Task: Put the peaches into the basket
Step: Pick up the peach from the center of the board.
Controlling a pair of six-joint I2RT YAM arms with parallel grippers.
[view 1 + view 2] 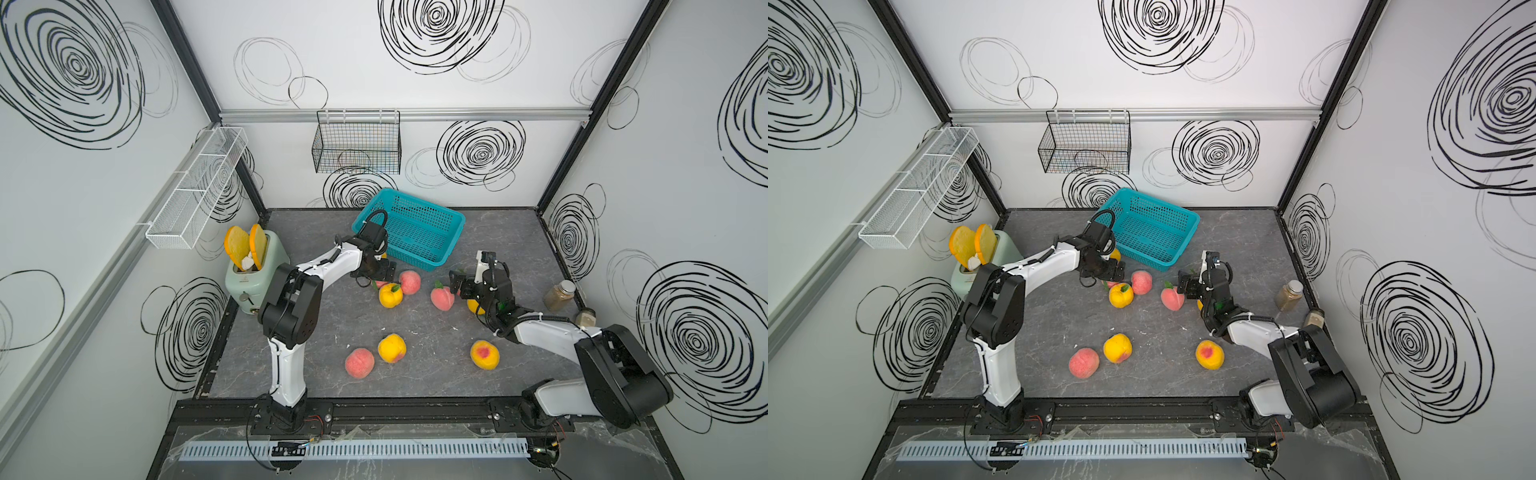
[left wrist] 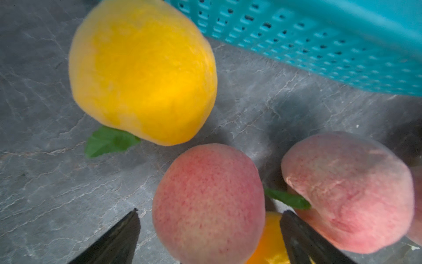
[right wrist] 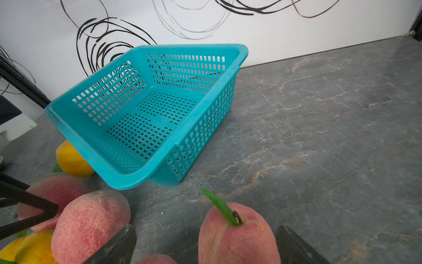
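The turquoise basket (image 1: pixel 409 226) (image 3: pixel 146 107) stands empty at the back centre, a yellow peach (image 3: pixel 70 162) beside it at its left front. Several peaches lie on the table: yellow (image 1: pixel 390 295), pink (image 1: pixel 409 282) and pink (image 1: pixel 441 298) in the middle, and yellow (image 1: pixel 392 348), pink (image 1: pixel 359 363) and red-blushed yellow (image 1: pixel 484 354) nearer the front. My left gripper (image 1: pixel 384 272) (image 2: pixel 210 211) is open, its fingers on either side of a pink peach (image 2: pixel 209 203) without touching it. My right gripper (image 1: pixel 456 282) (image 3: pixel 206 228) is open, straddling a leafed pink peach (image 3: pixel 237 235).
A mint toaster (image 1: pixel 255 270) with toast slices stands at the left edge. Two jars (image 1: pixel 561 295) (image 1: pixel 586 318) sit by the right wall. A black wire basket (image 1: pixel 357 147) and a white mesh rack (image 1: pixel 195 191) hang on the walls.
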